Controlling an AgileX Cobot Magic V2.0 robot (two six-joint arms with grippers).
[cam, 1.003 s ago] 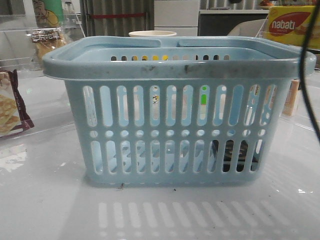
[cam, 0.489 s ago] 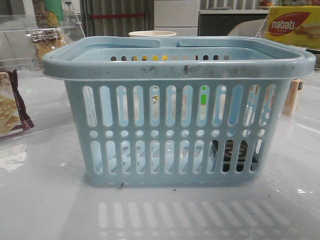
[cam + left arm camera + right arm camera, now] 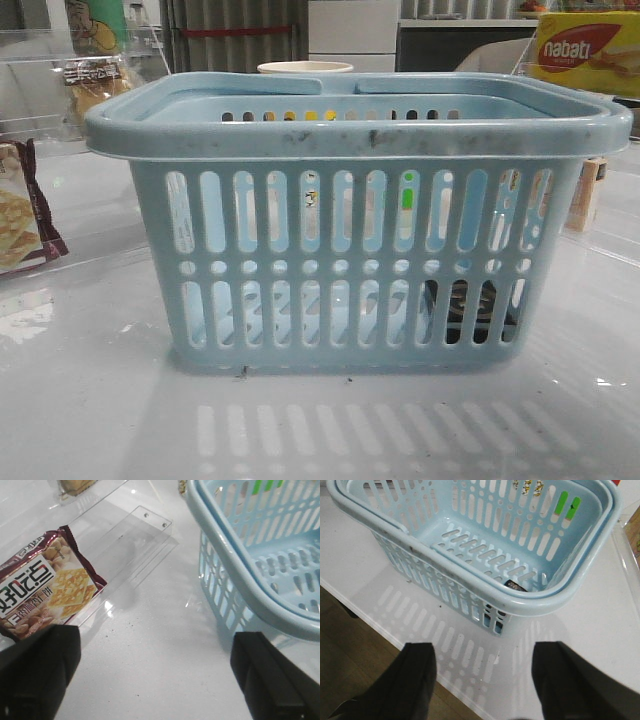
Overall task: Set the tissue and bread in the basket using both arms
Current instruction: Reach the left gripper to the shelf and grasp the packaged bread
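Note:
The light-blue basket (image 3: 350, 135) stands mid-table. The tissue (image 3: 470, 310), a dark low pack, lies inside it at the lower right, seen through the slots; a corner of it also shows in the right wrist view (image 3: 514, 585). The bread (image 3: 95, 85), in a clear wrapper, sits at the back left on a clear shelf. My left gripper (image 3: 155, 675) is open and empty above the bare table, left of the basket (image 3: 235, 567). My right gripper (image 3: 482, 680) is open and empty, above the table's front edge near the basket (image 3: 540, 602). Neither gripper shows in the front view.
A maroon-edged cracker packet (image 3: 20, 215) lies at the left on a clear tray, near my left gripper (image 3: 45, 587). A yellow nabati box (image 3: 585, 50) stands at the back right. A cream cup (image 3: 305, 68) stands behind the basket. The table's edge and wooden floor (image 3: 350, 645) lie under my right gripper.
A dark cable at the right edge of the front view one second ago has gone out of view. The basket and the other things have not moved.

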